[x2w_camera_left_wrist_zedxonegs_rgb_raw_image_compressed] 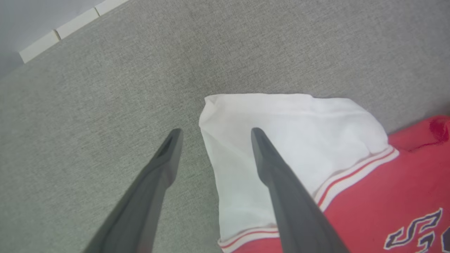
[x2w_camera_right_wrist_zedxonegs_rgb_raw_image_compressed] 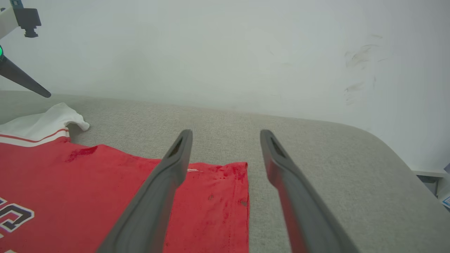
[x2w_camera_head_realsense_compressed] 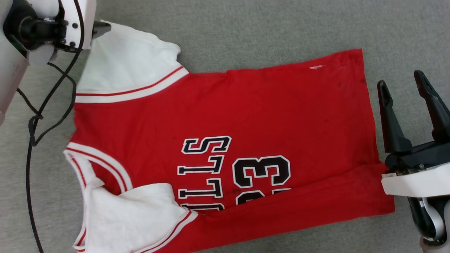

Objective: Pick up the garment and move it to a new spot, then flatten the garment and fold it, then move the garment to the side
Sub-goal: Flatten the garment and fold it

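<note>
**Asker:** Where does the shirt lie?

**Me:** The red jersey shirt (x2w_camera_head_realsense_compressed: 263,116) with white short sleeves lies front up on the grey woven cloth surface (x2w_camera_head_realsense_compressed: 246,28), collar toward my left, hem toward my right. Its nearest long edge is folded over onto the front. The fold covers part of the black white-outlined lettering (x2w_camera_head_realsense_compressed: 205,172) and the number 23 (x2w_camera_head_realsense_compressed: 262,172). The near white sleeve (x2w_camera_head_realsense_compressed: 133,218) is turned in over the shirt beside the striped collar.

**Asker:** And your pincers?

**Me:** My right pincer (x2w_camera_head_realsense_compressed: 400,80) stands just beside the shirt's hem, its two long dark fingers spread wide with nothing between them. At the shirt's far shoulder, my left pincer (x2w_camera_left_wrist_zedxonegs_rgb_raw_image_compressed: 215,135) hangs at the far white sleeve (x2w_camera_head_realsense_compressed: 126,63), also spread wide and holding nothing. One finger (x2w_camera_left_wrist_zedxonegs_rgb_raw_image_compressed: 281,182) is over the sleeve cloth, the other over bare grey surface. Whether either tip touches, I cannot tell.

**Asker:** Anything else?

**Me:** A thin black cable (x2w_camera_head_realsense_compressed: 28,175) loops down from my left wrist, beside the shirt's collar. Past the shirt's far edge a plain pale wall (x2w_camera_right_wrist_zedxonegs_rgb_raw_image_compressed: 225,52) rises.
</note>
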`<state>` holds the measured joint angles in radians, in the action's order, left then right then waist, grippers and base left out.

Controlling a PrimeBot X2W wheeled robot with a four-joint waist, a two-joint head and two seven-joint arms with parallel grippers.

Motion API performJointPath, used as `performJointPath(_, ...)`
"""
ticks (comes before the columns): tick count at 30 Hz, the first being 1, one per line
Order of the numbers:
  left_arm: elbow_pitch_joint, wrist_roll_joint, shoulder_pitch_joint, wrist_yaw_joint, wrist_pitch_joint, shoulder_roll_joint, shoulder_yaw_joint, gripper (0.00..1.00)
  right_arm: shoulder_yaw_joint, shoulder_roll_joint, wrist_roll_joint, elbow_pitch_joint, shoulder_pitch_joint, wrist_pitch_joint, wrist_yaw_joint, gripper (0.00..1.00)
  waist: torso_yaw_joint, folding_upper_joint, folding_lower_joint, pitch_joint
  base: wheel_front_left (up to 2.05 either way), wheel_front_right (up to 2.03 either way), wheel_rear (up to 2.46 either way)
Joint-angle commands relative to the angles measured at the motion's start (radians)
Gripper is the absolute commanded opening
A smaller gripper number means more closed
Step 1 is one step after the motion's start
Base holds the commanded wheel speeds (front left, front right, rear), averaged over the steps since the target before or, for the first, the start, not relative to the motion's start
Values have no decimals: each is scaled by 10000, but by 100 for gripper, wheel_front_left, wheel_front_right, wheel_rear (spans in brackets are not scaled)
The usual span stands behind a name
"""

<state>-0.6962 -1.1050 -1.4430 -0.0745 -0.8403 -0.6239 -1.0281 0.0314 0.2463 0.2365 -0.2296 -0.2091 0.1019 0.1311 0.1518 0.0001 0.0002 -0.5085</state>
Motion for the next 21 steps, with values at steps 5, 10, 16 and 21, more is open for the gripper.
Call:
performJointPath(5,-614,260,-155,75,-216,-72,-247,100,149,-154,-68,188,-366,224,-6,100,549,-1,-2,-822,0,0,0)
performJointPath(10,-982,-19,508,-125,-530,144,-451,66,96,-79,-99,415,-417,340,-7,100,442,-1,-2,-823,0,0,0)
performJointPath(16,-912,27,643,-360,-166,305,-580,0,-1,364,-106,554,-804,208,-7,100,130,-1,-2,-350,0,0,0)
performJointPath(21,-650,205,488,-482,436,449,-693,0,178,1481,-39,692,-1551,-930,-6,100,-262,-1,-2,183,0,0,0)
